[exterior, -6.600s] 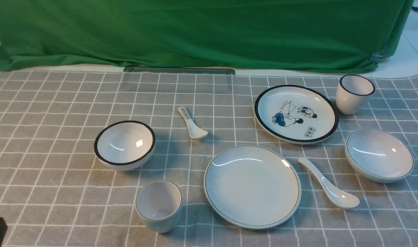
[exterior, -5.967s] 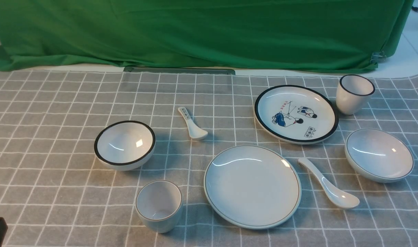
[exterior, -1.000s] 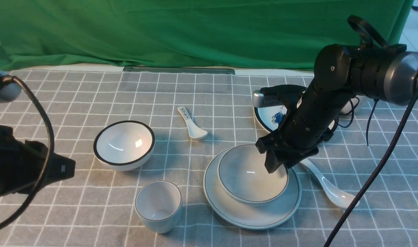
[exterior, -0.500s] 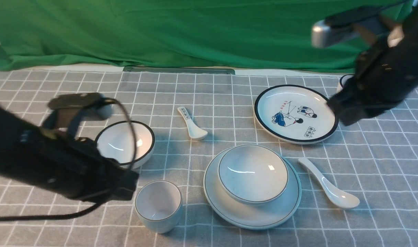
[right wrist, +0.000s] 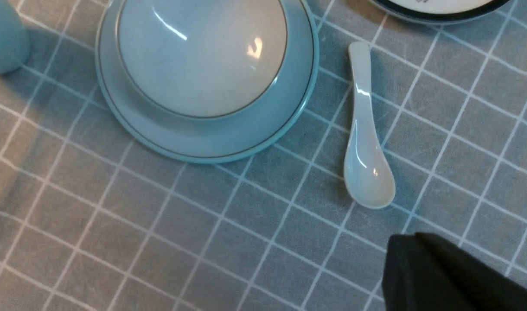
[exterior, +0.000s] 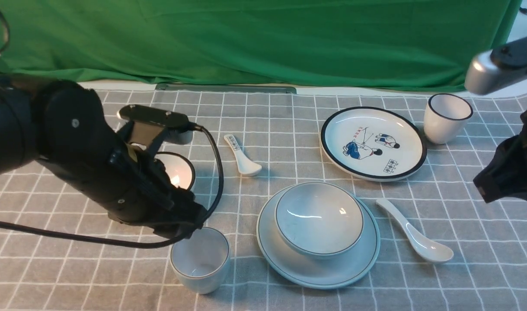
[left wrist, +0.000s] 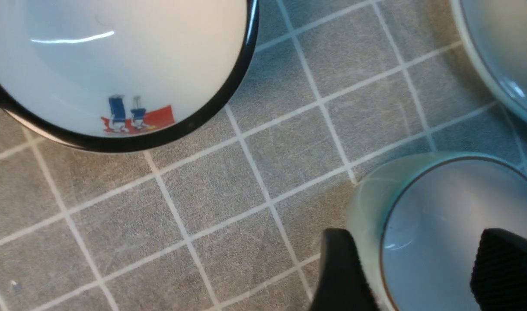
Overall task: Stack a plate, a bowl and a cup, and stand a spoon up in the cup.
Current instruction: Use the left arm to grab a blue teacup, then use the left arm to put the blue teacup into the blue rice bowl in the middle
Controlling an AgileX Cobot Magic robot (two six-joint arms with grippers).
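Hovering over cup [exterior: 199, 259], front view's lower left, left gripper [left wrist: 414, 263] is keeping fingers [left wrist: 339, 268] spread, unclamped, prepping pickup for transfer to bowl [exterior: 318, 218]; right gripper [exterior: 501, 181] finger state: closed.

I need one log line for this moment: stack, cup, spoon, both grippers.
stack: bowl on plate | cup: on cloth, left gripper open at rim | spoon: on cloth | right gripper: closed

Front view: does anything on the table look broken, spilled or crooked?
Nothing stands out. The bowl sits upright on the plate, the cup stands upright, and the spoon lies flat beside the plate.
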